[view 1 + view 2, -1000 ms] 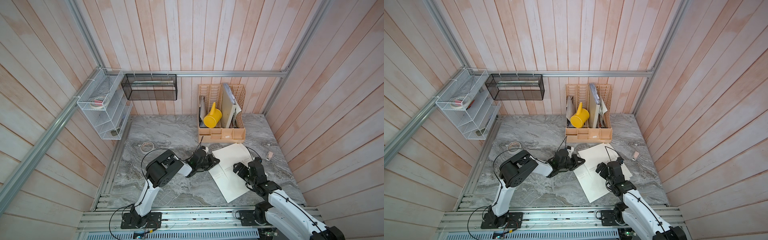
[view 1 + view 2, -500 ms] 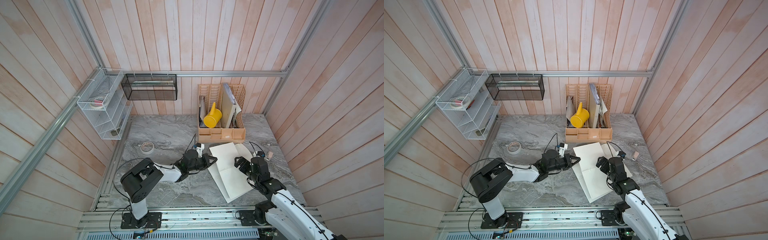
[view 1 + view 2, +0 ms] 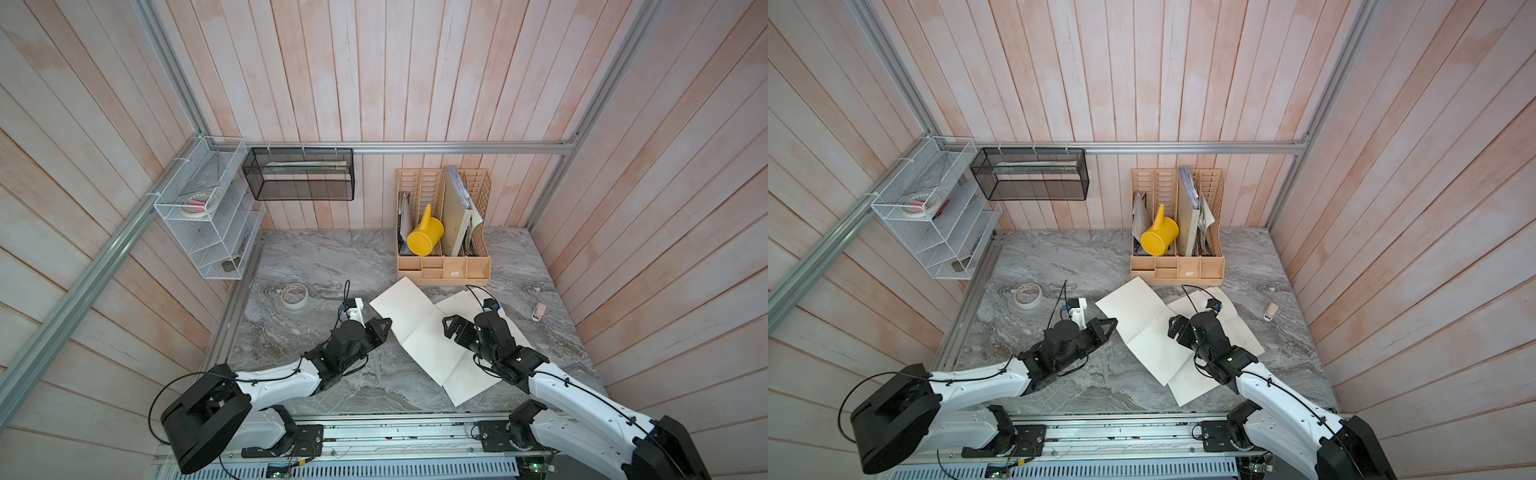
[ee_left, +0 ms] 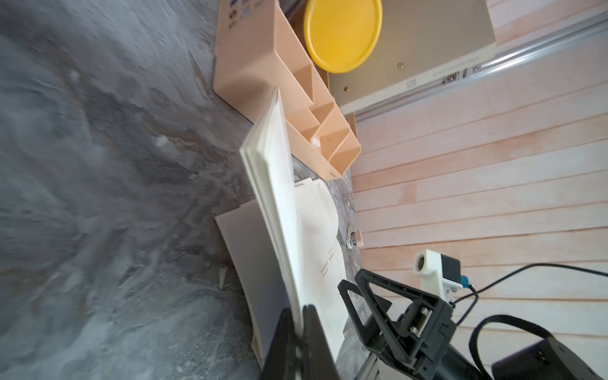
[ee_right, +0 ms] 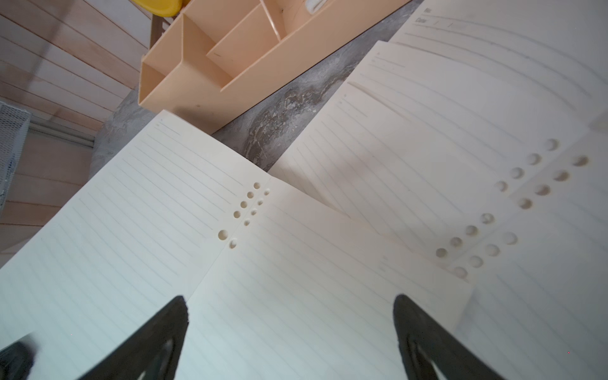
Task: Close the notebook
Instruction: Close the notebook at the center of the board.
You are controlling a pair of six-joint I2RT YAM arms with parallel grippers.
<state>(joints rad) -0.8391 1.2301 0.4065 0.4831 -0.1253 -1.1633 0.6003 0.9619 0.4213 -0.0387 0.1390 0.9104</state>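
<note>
The cream lined notebook (image 3: 419,332) (image 3: 1142,322) lies open on the marble table in both top views. Its left half is raised off the table. My left gripper (image 3: 384,326) (image 3: 1109,323) is shut on the outer edge of that raised half. In the left wrist view the held pages (image 4: 279,197) stand on edge between the fingertips of the left gripper (image 4: 301,311). My right gripper (image 3: 451,329) (image 3: 1177,328) hovers open over the notebook's fold. In the right wrist view the right gripper (image 5: 291,302) has only lined pages (image 5: 296,263) between its fingers. More punched pages (image 5: 460,131) lie flat beyond.
A beige file organizer (image 3: 442,266) with a yellow watering can (image 3: 424,239) stands just behind the notebook. A tape roll (image 3: 294,294) lies to the left, a small pale object (image 3: 539,311) to the right. A white wire shelf (image 3: 208,216) and a black mesh basket (image 3: 299,174) hang on the walls.
My left gripper has pulled back to the left with the notebook's edge, and that half now spreads farther left. The right gripper has shifted left over the fold.
</note>
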